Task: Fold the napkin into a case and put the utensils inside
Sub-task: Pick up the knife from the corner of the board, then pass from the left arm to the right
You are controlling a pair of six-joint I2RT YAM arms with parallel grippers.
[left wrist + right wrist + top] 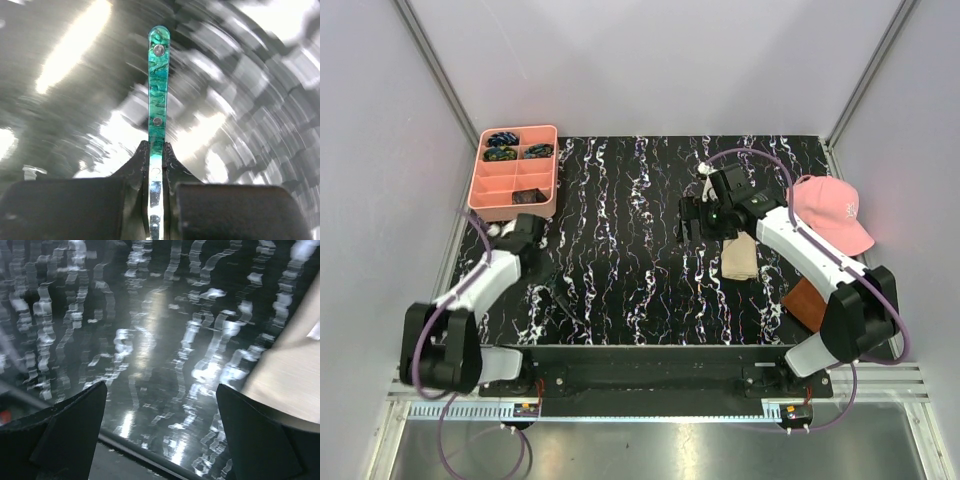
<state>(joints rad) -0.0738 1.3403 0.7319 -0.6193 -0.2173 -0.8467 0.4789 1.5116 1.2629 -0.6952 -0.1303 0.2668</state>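
Note:
My left gripper (156,145) is shut on a slim utensil (158,75) with a teal marbled handle and two rivets. Its silvery metal part runs down between the jaws, and the handle sticks out beyond the fingertips. From above, that gripper (546,276) is at the mat's near left. The napkin (738,260) lies folded into a narrow tan rectangle right of centre, and its edge shows in the right wrist view (290,375). My right gripper (690,222) hovers just left of the napkin's far end, and its jaws (160,405) stand open with nothing between them.
A pink compartment tray (480,190) with small dark blue-green items stands at the far left. A pink cap (830,210) lies at the right edge, with a dark brown square (807,300) nearer the front. The black marbled mat (620,230) covers the table.

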